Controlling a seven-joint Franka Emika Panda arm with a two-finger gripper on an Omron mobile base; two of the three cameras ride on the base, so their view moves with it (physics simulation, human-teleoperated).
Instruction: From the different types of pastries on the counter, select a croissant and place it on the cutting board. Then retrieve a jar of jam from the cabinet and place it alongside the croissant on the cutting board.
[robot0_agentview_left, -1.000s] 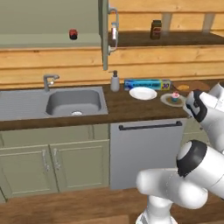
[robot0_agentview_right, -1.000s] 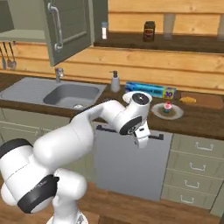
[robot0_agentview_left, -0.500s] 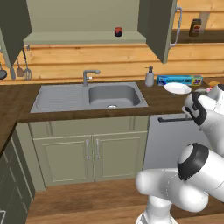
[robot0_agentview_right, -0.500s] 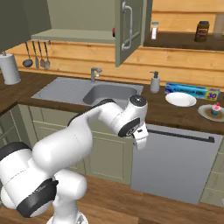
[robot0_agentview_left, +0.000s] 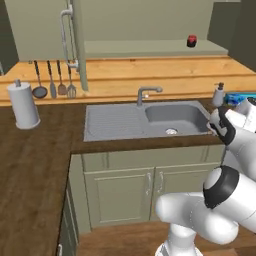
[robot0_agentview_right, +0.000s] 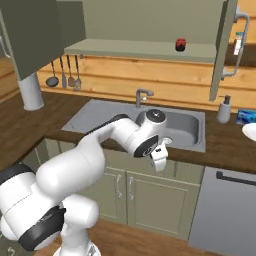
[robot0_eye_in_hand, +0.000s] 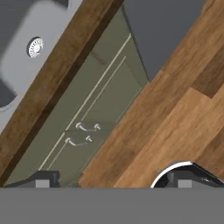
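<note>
Right base view: cabinet (robot0_agentview_right: 145, 22) stands open, jam jar (robot0_agentview_right: 181, 44) on its far shelf, not yet fetched | gripper (robot0_agentview_right: 158, 159) hangs low before the sink (robot0_agentview_right: 172, 127), holding nothing; open or closed, cannot tell | croissant step: cannot judge.

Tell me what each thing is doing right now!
Cabinet: door open.
Jam jar: upright on the cabinet shelf, lid on.
Sink: empty, tap off.
Claw: pointing down, holding nothing; open or shut unclear.
Lower cupboard doors: closed.
</note>
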